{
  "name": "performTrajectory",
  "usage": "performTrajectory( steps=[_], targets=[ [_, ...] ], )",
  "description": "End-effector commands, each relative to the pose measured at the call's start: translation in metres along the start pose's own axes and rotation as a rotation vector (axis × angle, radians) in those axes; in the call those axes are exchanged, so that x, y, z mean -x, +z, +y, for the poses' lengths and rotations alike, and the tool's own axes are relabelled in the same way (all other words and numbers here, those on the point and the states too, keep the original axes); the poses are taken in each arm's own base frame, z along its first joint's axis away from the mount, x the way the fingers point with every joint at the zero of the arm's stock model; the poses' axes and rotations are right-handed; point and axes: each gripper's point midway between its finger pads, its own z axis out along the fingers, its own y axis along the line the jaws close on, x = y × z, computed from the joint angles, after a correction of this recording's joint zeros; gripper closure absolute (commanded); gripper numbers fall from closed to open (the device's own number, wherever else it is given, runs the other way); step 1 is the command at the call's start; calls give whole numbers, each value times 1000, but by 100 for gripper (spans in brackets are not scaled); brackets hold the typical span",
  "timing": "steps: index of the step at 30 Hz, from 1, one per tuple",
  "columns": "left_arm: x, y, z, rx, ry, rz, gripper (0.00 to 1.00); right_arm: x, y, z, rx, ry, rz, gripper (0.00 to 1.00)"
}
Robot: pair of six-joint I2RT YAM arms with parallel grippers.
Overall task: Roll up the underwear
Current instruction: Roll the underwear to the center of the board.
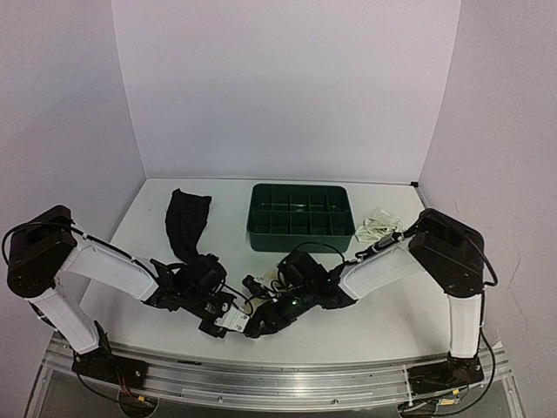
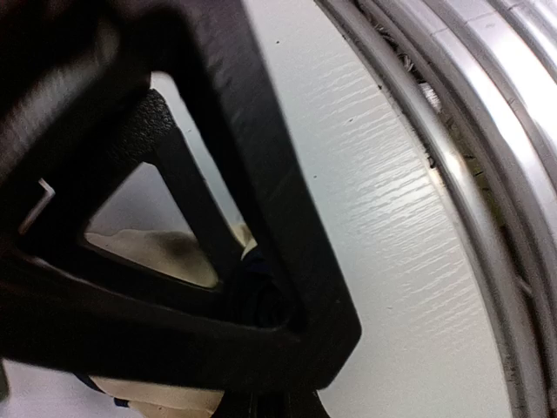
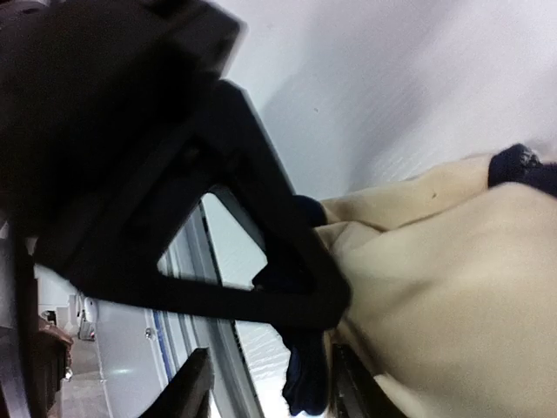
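Observation:
The cream underwear with dark edge trim lies near the table's front edge between my two grippers; from above only a pale patch of it shows. My left gripper is shut, with the trim pinched at its tips and the cream underwear showing behind its finger. My right gripper stands open, its upper finger against the cloth's trimmed edge. The black underwear lies stretched out at the back left. The small white underwear sits crumpled at the back right.
A green divided tray stands at the back middle of the table. The metal rail of the table's front edge runs just beside both grippers.

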Motion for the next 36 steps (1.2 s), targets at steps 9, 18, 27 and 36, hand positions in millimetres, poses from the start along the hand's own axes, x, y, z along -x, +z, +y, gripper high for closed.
performTrajectory(
  steps=[9,18,27,36],
  targets=[
    [16,-9,1,-451,-572,-53,100,-15,-45,37,-462,-786,-168,33],
    [31,-1,20,-607,-839,-85,100,-6,-21,40,-801,-1233,-90,34],
    [30,2,10,-681,-948,-97,100,-9,-27,13,-923,-1217,-58,37],
    [30,9,17,-669,-976,-106,100,-22,-10,-8,-914,-1177,-1,59]
  ],
)
